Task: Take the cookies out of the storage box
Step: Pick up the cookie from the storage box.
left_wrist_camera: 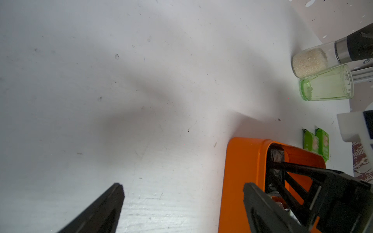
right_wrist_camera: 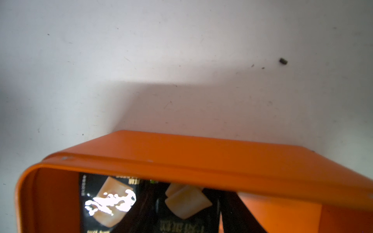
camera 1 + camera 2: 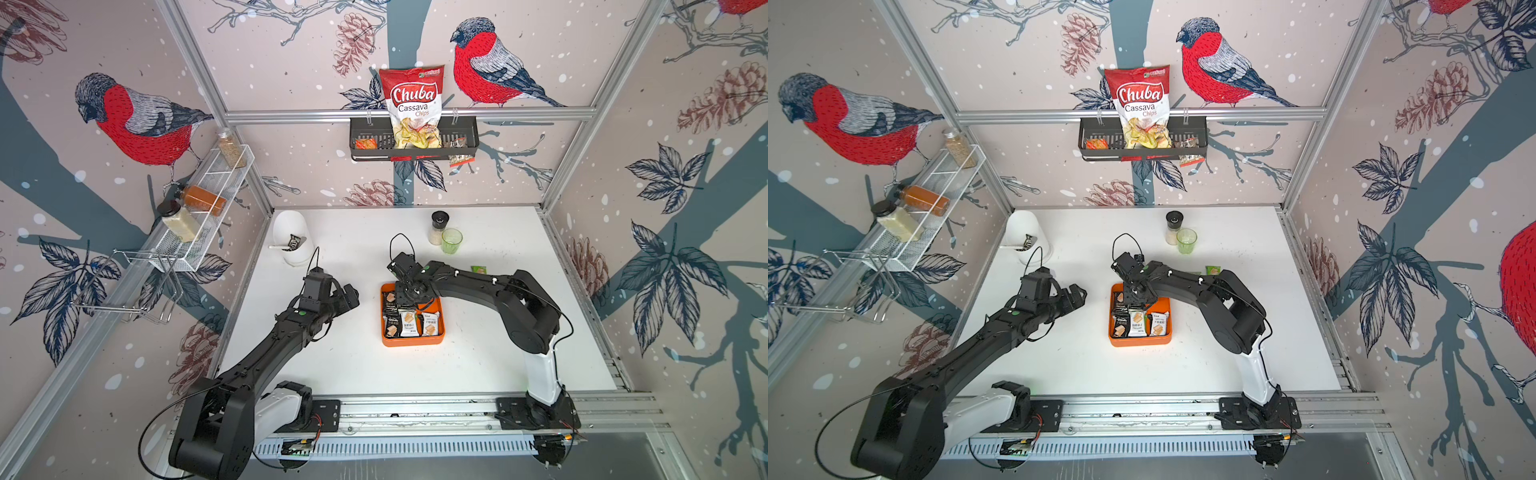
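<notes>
White table (image 3: 478, 353), left fingers (image 3: 350, 296) wide apart, right fingers (image 3: 409, 301) in storage box (image 3: 411, 341), grip unclear; both green cookies (image 1: 322, 143) in left-wrist view.

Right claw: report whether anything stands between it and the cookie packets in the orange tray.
Nothing visible does. The right claw is down inside the open orange tray, straddling a black cookie packet at the far end.
</notes>
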Controlling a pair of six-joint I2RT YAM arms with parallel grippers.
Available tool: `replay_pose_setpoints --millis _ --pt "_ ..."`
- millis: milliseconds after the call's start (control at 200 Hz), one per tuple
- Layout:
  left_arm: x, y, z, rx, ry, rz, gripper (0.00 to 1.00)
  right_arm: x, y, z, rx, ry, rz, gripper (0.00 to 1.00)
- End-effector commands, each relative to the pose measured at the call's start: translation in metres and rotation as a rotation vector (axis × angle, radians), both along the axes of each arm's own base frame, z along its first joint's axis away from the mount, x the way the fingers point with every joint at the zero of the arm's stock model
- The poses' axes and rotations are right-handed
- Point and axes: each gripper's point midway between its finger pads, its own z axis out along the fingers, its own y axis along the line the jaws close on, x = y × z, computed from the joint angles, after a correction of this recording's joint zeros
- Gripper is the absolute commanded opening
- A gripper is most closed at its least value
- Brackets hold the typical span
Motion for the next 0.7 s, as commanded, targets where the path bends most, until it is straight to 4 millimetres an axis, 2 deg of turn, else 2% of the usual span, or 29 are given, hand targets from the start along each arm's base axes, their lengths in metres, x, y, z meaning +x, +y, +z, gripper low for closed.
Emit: replay_pose_setpoints --millis 0,85,415,560,695 --pt "-0.002 0.0 -0.003 0.009 0.007 -0.02 0.96 -0.001 -0.007 -0.002 -0.038 0.001 -0.016 0.49" --pt "-0.001 0.0 -0.003 0.01 0.006 -0.021 0.96 0.0 -0.007 0.001 -0.033 -0.004 -0.018 0.44" --pt "-0.002 0.0 -0.004 0.006 0.009 -0.019 0.96 0.002 -0.001 0.024 0.01 -0.036 -0.003 0.41" --pt "0.0 -0.001 -0.001 0.006 0.004 -0.022 0.96 -0.003 0.01 0.044 0.098 -0.056 0.041 0.41" --pt "0.004 -0.003 0.005 0.004 -0.003 -0.03 0.96 -0.009 0.012 0.061 0.171 -0.068 0.061 0.41"
